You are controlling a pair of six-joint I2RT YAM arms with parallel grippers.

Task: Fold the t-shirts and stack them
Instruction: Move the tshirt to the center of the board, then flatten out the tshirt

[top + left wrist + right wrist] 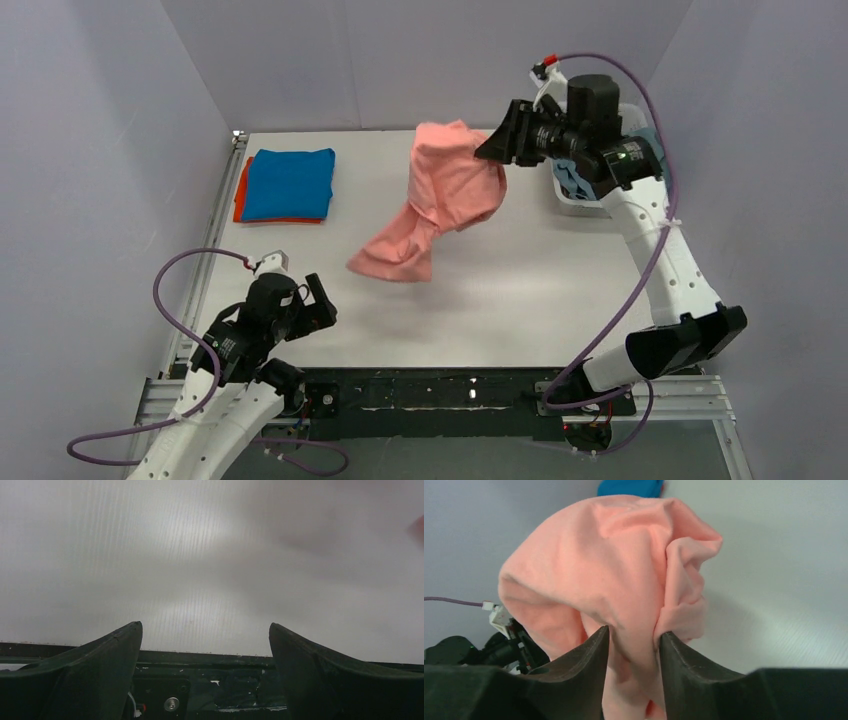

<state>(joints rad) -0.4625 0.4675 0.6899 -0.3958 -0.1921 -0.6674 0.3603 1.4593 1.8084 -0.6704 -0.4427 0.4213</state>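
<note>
My right gripper (497,145) is opening on the salmon-pink t-shirt (440,195), which is bunched above the table, its lower end trailing onto the tabletop at the middle. In the right wrist view the pink cloth (624,580) is loose between my opening fingers (631,635). A folded bright blue t-shirt (290,183) lies on a folded orange t-shirt (239,190) at the back left. A dusty grey-blue t-shirt (575,180) sits in the basket behind my right wrist. My left gripper (318,300) is open and empty low at the front left; its view shows mostly bare table (210,570).
The white basket (585,205) stands at the back right, mostly hidden by my right arm. Grey walls enclose the table on three sides. A black rail runs along the near edge (450,390).
</note>
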